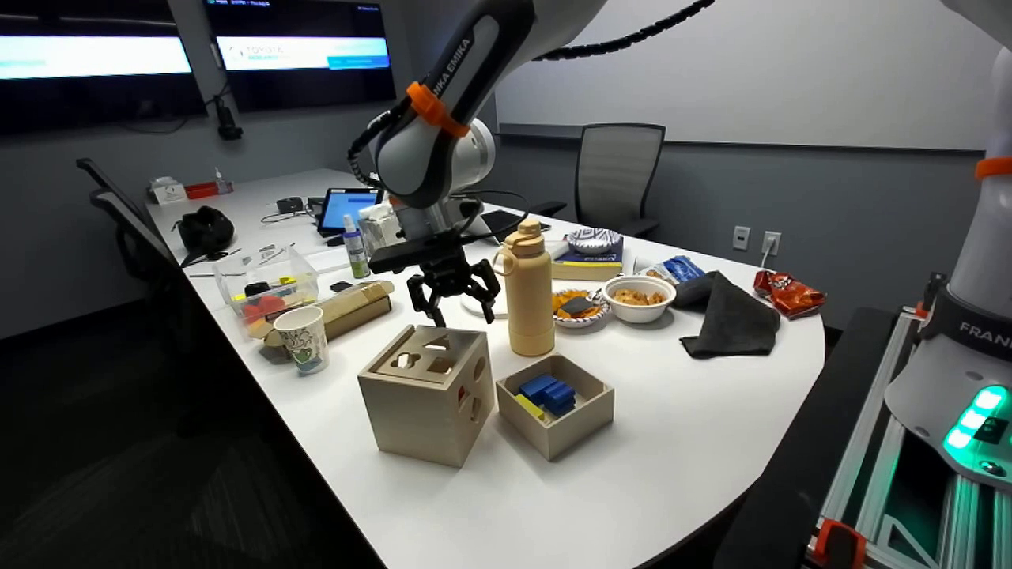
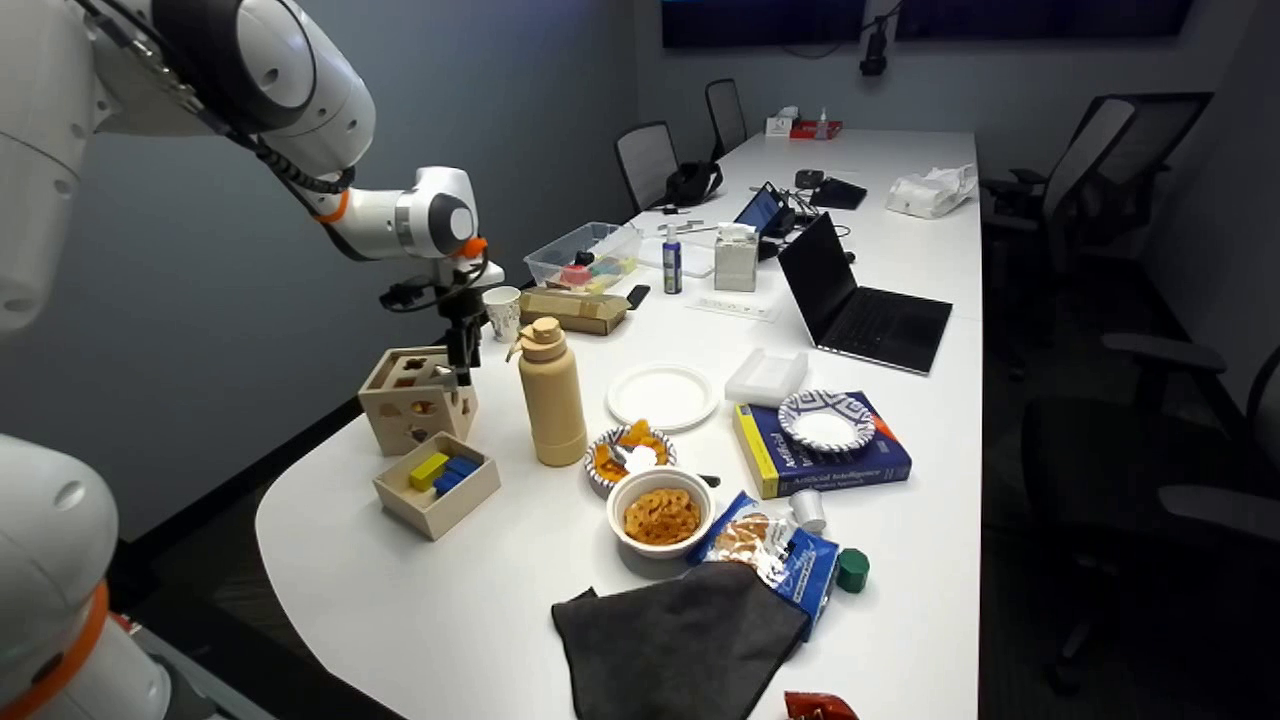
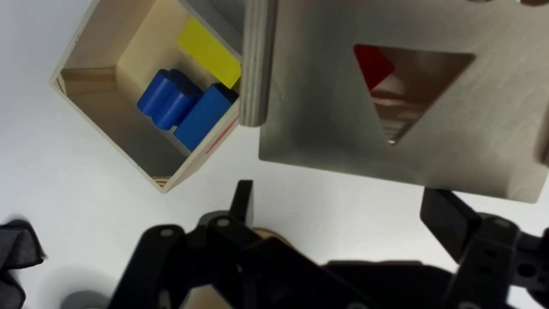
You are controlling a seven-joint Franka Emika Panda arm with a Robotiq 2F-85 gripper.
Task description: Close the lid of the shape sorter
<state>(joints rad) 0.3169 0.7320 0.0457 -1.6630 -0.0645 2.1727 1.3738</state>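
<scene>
The shape sorter, a light wood cube, stands near the table's edge and shows in both exterior views. Its lid, a flat panel with cut-outs, lies on top. In the wrist view the lid fills the upper right and extends a little past the end of a plywood side wall. A red piece shows through its triangular hole. My gripper is open and empty at the lid's end. In the wrist view one fingertip of the gripper meets the lid's edge; I cannot tell whether they touch.
A low wooden box with blue and yellow pieces stands beside the sorter. A tall tan bottle stands close to the gripper. A paper cup, a cardboard box and bowls of snacks are nearby.
</scene>
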